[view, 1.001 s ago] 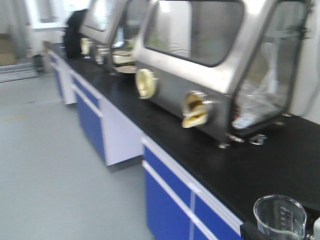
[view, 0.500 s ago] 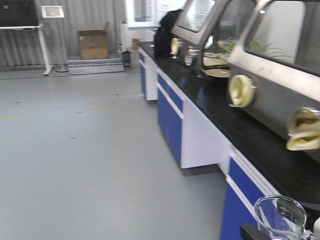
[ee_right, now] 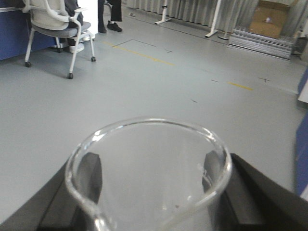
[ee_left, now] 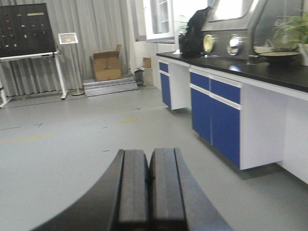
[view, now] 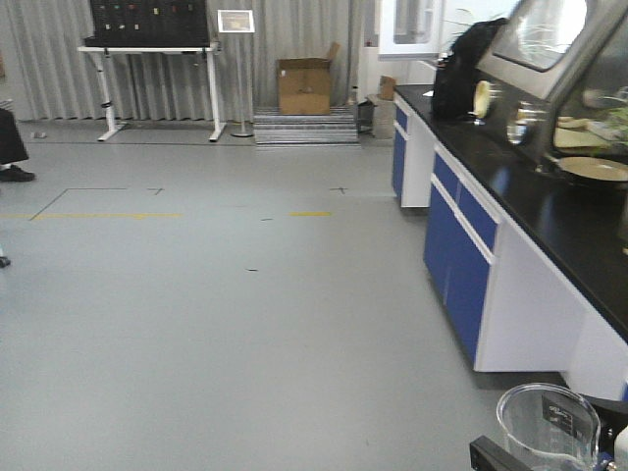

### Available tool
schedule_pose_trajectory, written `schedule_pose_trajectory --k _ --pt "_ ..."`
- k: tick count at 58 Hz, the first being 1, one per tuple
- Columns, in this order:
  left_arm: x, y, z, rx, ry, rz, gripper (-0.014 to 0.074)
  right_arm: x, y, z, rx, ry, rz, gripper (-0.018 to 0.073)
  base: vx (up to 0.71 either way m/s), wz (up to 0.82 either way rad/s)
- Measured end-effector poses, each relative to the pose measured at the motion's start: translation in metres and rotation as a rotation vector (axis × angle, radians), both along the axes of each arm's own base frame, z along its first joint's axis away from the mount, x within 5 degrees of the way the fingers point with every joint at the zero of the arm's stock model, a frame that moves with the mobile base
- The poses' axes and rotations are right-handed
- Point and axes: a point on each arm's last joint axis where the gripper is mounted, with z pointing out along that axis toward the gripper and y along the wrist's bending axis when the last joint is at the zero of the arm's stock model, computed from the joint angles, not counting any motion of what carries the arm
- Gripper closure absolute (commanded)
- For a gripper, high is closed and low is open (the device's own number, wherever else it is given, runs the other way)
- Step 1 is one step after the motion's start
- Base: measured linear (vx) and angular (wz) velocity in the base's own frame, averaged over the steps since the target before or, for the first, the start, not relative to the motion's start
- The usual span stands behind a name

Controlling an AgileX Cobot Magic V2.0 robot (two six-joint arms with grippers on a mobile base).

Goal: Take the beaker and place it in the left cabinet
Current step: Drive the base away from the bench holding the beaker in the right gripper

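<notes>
Right claw (ee_right: 151, 192) holds the beaker (ee_right: 144, 159). Its dark pads (ee_right: 90, 177) sit against opposite sides of the glass wall a little below the rim, open only as far as the beaker's width. The beaker is upright and looks empty. In the front view the beaker (view: 548, 427) is at the bottom right corner, carried over the floor (view: 245, 294), well apart from the black worktop (view: 549, 211).

Left claw (ee_left: 150, 185) is fully closed, fingers pressed together, nothing in it, pointing out over the floor.

The left cabinet is not in any view, so the placing spot can't be judged.

Handling, as judged:
- Thin clear glass, so light and rigid, but fragile and slippery against flat pads.
- Too hard a squeeze could crack the wall. Too soft and it could slide down or twist.
- The hold looks sensible: on the straight cylinder wall, two opposite sides, pads below the flared lip.
- The pour spout is at the lower left of the rim in the right wrist view, clear of both pads. That is good, since the lip there is uneven.
- Graduation print faces the front camera, and that has no effect on the grip.
- Keep it vertical and set the base down flat and gently.

An office chair (ee_right: 55, 21) stands far off on the floor.
</notes>
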Motion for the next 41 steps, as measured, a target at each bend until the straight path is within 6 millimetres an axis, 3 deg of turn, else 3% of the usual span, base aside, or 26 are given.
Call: schedule_pose_trajectory --k 18,41 --pt "0.0 0.0 0.0 0.0 0.0 0.0 0.0596 0.0 0.0 0.0 0.0 0.0 0.0 0.0564 0.44 0.14" --pt "0.0 0.0 0.0 0.0 0.0 0.0 0.0596 0.0 0.0 0.0 0.0 0.0 0.0 0.0564 0.58 -0.09"
